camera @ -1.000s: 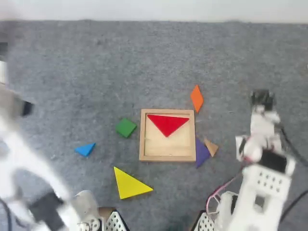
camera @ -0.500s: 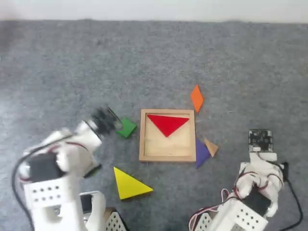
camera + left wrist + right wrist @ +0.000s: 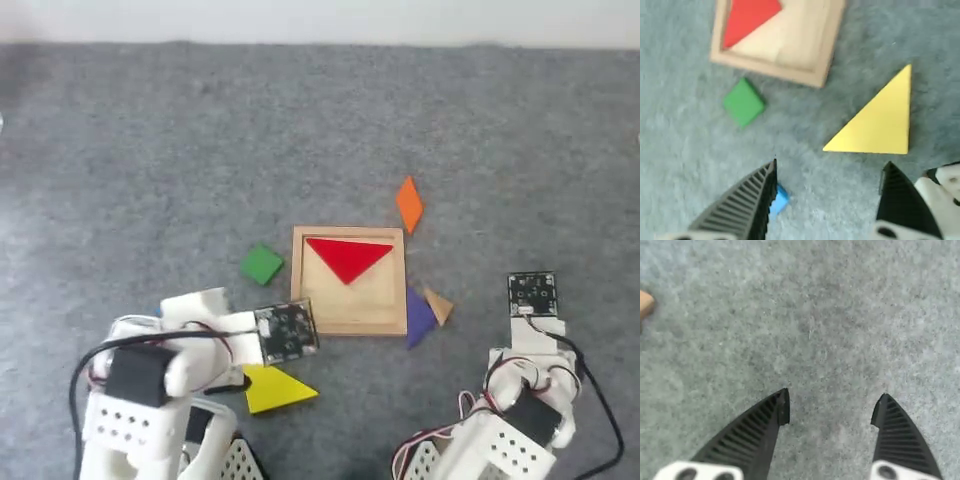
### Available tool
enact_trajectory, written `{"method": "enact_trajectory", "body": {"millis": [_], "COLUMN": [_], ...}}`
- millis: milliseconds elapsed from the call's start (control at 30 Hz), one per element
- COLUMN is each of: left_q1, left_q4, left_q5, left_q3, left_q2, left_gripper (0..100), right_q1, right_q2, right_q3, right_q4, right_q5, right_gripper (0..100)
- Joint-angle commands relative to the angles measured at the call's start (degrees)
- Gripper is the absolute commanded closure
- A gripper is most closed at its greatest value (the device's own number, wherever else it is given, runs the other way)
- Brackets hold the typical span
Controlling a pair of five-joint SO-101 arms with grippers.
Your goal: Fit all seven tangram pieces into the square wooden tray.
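The square wooden tray [image 3: 297, 295] holds only the red triangle [image 3: 348, 257]. Around it on the carpet lie the green square [image 3: 261, 265], the orange parallelogram [image 3: 409, 204], the purple triangle [image 3: 418, 318], a small tan triangle [image 3: 439, 305] and the yellow triangle [image 3: 275, 388]. My left gripper [image 3: 830, 167] is open and empty above the carpet, between the blue triangle [image 3: 778, 199] and the yellow triangle [image 3: 880, 125], with the green square [image 3: 743, 101] and tray [image 3: 815, 77] beyond. My right gripper [image 3: 834, 396] is open over bare carpet, the tan triangle [image 3: 644, 304] off to one side.
Grey carpet covers the table. The left arm [image 3: 150, 375] stands at the front left with its wrist board over the tray's near-left corner. The right arm [image 3: 530, 340] stands at the front right, clear of the pieces.
The left arm swung in from the left edge to the tray's near-left corner. The right arm drew back toward the front. No piece has moved.
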Motion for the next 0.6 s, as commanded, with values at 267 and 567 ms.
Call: {"method": "enact_trajectory", "body": {"millis": [267, 567], "left_q1": [12.4, 12.3], "left_q4": [-2.9, -15.9], "left_q5": [-6.9, -6.9], "left_q3": [2.1, 5.2], "left_q2": [11.3, 39.3], "left_gripper": [68, 68], "right_q1": [-0.4, -0.4], "right_q2": [0.1, 0.1], "right_q3": [1.1, 1.1], "right_q4": [0.1, 0.0], "right_q5": [0.3, 0.3], "right_gripper": [71.8, 71.8]}}
